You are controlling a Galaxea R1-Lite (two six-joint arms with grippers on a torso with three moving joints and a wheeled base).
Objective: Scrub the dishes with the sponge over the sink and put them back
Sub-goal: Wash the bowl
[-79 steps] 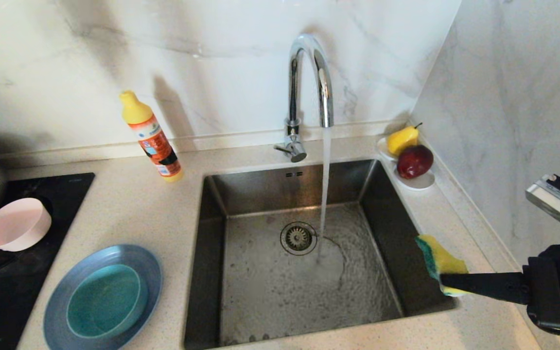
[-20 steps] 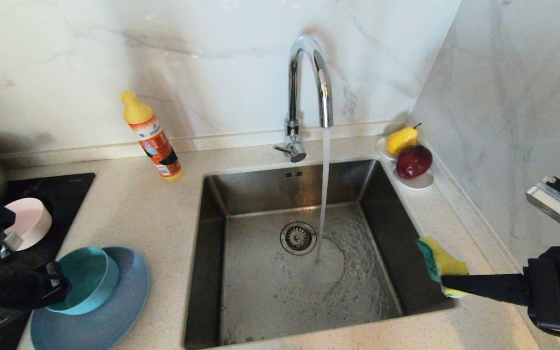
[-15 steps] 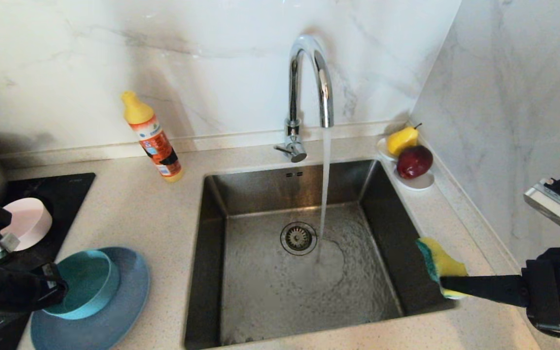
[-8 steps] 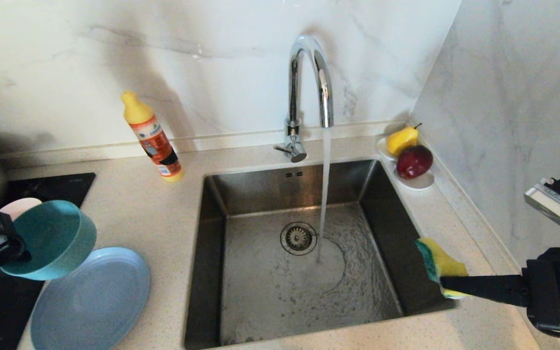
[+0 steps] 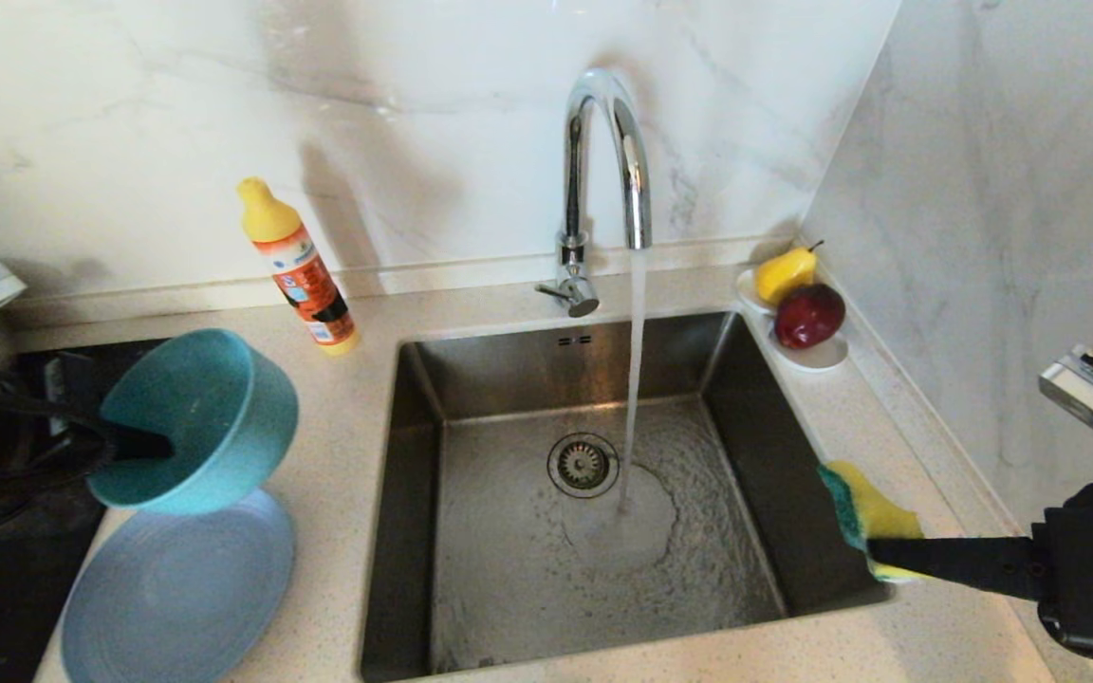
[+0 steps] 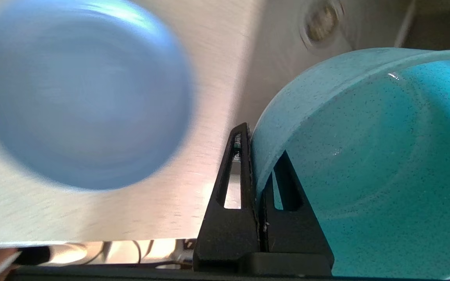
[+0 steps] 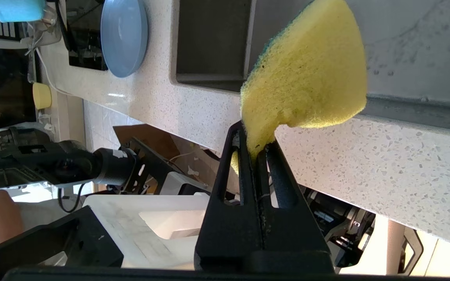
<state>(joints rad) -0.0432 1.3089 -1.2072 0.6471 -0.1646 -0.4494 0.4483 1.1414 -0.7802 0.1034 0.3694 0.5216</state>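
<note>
Left gripper point(image 5: 143, 444) pinches teal bowl point(image 5: 195, 417) by its rim, tilted in air above plate point(image 5: 176, 593) at counter's left front edge. Right gripper point(image 5: 874, 555) clamps sponge point(image 5: 874, 517) at sink's point(image 5: 765, 446) right rim. Left wrist cam shows fingers point(image 6: 244, 164) astride bowl wall; head cam shows one inside bowl.

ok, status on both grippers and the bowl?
Left gripper shut on teal bowl rim, raised above plate. Right gripper shut on sponge at sink edge. Path clear.
</note>
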